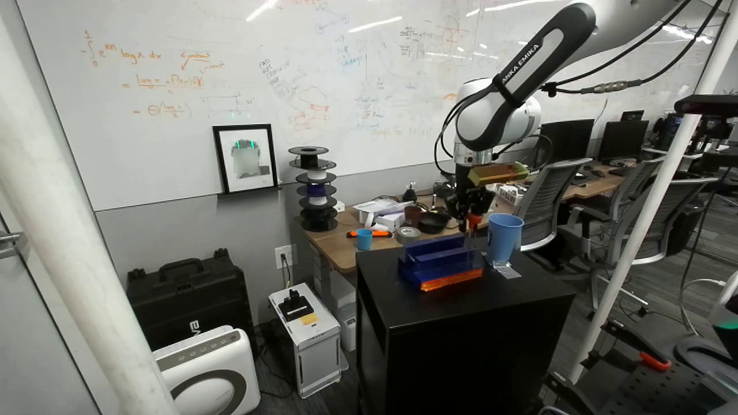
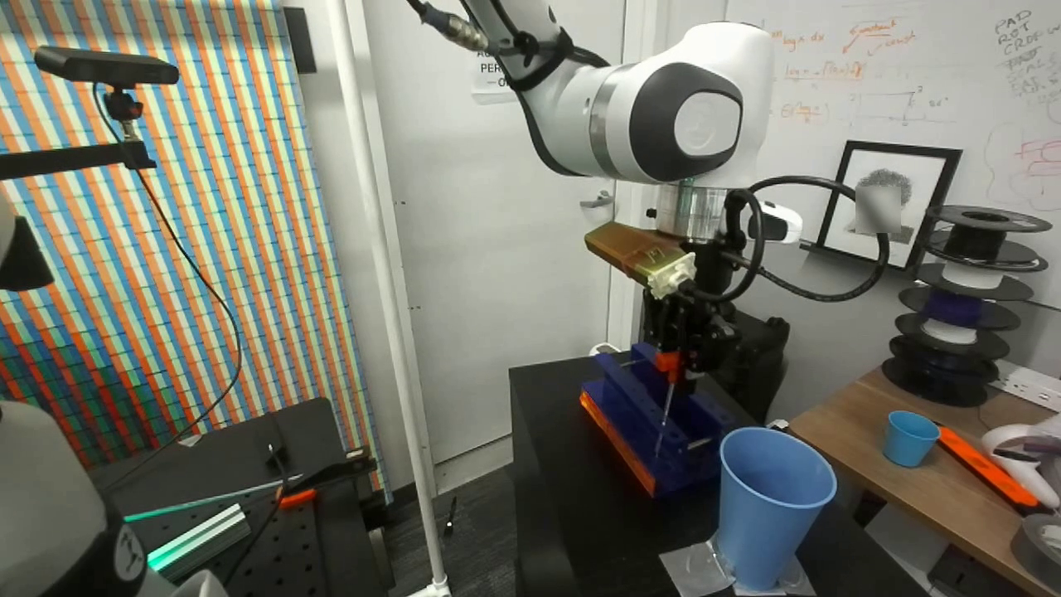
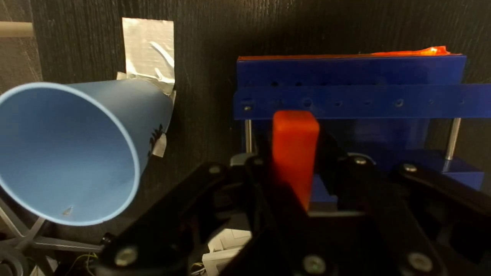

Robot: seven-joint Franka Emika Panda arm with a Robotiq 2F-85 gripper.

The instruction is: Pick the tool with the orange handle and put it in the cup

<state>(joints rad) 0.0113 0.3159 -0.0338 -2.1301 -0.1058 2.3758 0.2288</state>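
Nearest, in an exterior view, the tall light-blue cup (image 2: 772, 514) stands upright on pieces of tape (image 2: 692, 570) on the black surface (image 2: 597, 522); the lower edge there crops the tape. In the wrist view the cup's rim is cut off at the left, and dark marks on its side are illegible. Just beyond lies a dark blue rack (image 2: 626, 406); in the wrist view its upper bar runs out at the right edge and the jaws cover part of its lower half. The jaws are closing on the orange-handled tool (image 2: 668, 366), its handle between them over the rack. Its thin shank slants down, hidden by the handle in the wrist view; whether the tip touches the rack I cannot tell. The arm (image 2: 663, 116) is cut off by the top edge of both exterior views. Farther off, a wooden surface (image 2: 854, 414) carries a small blue cup (image 2: 909, 438) and, cropped at the right, a grey tape roll (image 2: 1034, 549). Behind, the face in a framed portrait (image 2: 880, 203) is blanked out, and most writing on the whiteboard (image 2: 928, 95) is faint.
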